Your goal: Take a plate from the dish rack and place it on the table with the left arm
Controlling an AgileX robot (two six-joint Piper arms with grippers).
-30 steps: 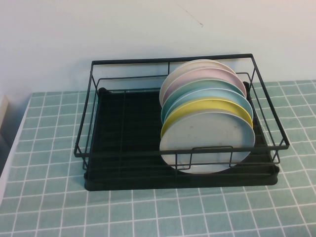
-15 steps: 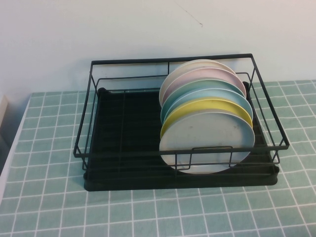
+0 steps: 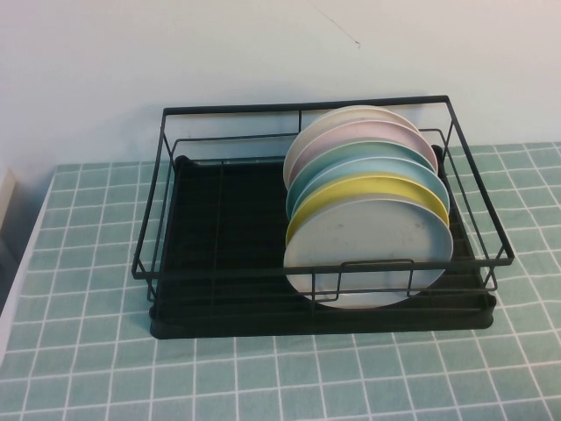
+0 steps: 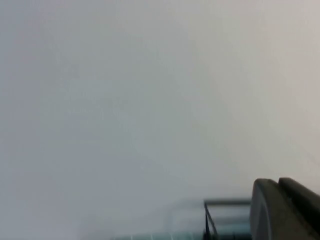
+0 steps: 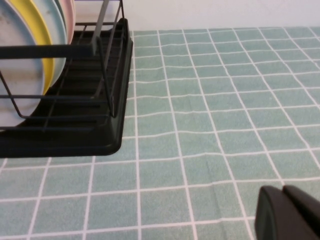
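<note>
The plate (image 3: pixel 368 253) stands frontmost in the dish rack (image 3: pixel 210 228) toward the table's (image 3: pixel 263 377) far edge, both grippers are off the high view with fingers shut on nothing, and a careless pull could snag the rack's front wire.

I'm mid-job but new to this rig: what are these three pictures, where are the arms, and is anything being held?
It is a two-armed table robot. The high view looks down from the robot's own side: a black wire dish rack stands on the green tiled table, with plates on edge in its right half. The frontmost, grey-blue plate is the one to take; a yellow plate stands behind it. Neither arm shows there. The other two pictures come from cameras on the wrists. The left gripper is only a dark tip at the picture's edge, facing mostly wall. The right gripper sits low over the tiles beside the rack. Nothing appears to be held.
</note>
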